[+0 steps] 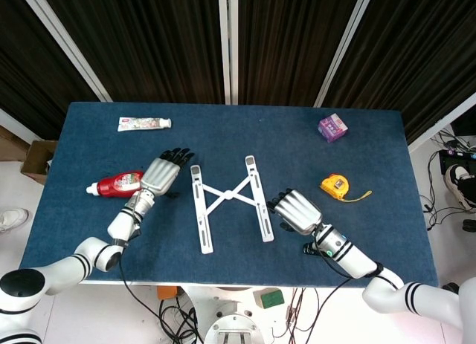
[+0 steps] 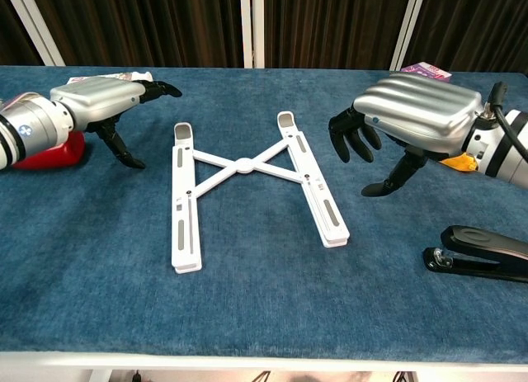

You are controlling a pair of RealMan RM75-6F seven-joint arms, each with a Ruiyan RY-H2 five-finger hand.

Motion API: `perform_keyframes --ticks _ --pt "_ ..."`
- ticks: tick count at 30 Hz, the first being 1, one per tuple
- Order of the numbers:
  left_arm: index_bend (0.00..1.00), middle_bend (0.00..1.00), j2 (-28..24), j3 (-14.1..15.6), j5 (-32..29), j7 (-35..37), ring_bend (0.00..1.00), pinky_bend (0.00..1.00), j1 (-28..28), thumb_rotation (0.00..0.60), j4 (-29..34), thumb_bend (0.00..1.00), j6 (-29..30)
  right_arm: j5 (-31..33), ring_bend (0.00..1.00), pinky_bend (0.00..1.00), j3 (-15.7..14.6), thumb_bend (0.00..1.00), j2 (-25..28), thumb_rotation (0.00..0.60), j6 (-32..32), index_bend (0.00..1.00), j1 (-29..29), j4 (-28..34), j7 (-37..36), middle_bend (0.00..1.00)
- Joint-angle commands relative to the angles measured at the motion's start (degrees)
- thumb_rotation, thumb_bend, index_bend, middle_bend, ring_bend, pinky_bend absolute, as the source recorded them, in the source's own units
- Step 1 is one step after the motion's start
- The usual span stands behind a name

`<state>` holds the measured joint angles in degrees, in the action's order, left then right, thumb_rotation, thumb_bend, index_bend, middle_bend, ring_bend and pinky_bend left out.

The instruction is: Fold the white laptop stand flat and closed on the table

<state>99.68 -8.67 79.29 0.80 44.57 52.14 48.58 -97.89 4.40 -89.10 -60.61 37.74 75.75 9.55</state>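
The white laptop stand [image 1: 227, 201] [image 2: 247, 186] lies spread in an X in the middle of the blue table, its two long rails apart. My left hand [image 1: 160, 175] [image 2: 103, 101] hovers just left of the left rail, palm down, fingers spread and holding nothing. On the other side my right hand [image 1: 295, 212] [image 2: 412, 120] hangs close to the right rail, palm down, fingers curved downward and apart, empty. Neither hand touches the stand.
A red ketchup bottle [image 1: 119, 184] [image 2: 45, 149] lies left of my left hand. A toothpaste tube [image 1: 144, 123] lies at the far left. A yellow tape measure [image 1: 335, 186], a purple box [image 1: 332, 127] and a black stapler [image 2: 478, 252] are on the right side.
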Motion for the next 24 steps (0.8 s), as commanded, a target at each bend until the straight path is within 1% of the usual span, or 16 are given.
perform_keyframes --ticks 1,9,16,24 --pt "0.05 0.02 0.6 0.3 0.1 0.6 0.03 0.14 0.4 0.600 -0.8 0.02 -0.3 0.2 0.59 0.70 -0.6 0.00 -3.2 0.600 -0.7 0.58 0.4 -4.5 -0.9 0.68" --pt "0.05 0.02 1.7 0.6 0.0 1.8 0.03 0.14 0.9 0.600 -2.7 0.02 -0.4 -0.1 0.59 0.70 -1.7 0.00 -7.9 0.600 -1.4 0.58 1.5 -12.1 -2.3 0.68" --pt "0.05 0.02 3.0 0.8 -0.1 3.5 0.03 0.14 1.1 0.600 -3.9 0.02 -0.5 -1.2 0.59 0.70 -2.4 0.00 -12.7 0.600 -4.1 0.59 2.2 -19.2 -4.3 0.68" --pt "0.05 0.02 4.9 1.3 0.4 5.3 0.03 0.14 1.8 0.600 -5.7 0.02 -0.9 -2.0 0.59 0.70 -3.4 0.00 -15.9 0.600 -6.6 0.60 2.6 -24.8 -6.0 0.68"
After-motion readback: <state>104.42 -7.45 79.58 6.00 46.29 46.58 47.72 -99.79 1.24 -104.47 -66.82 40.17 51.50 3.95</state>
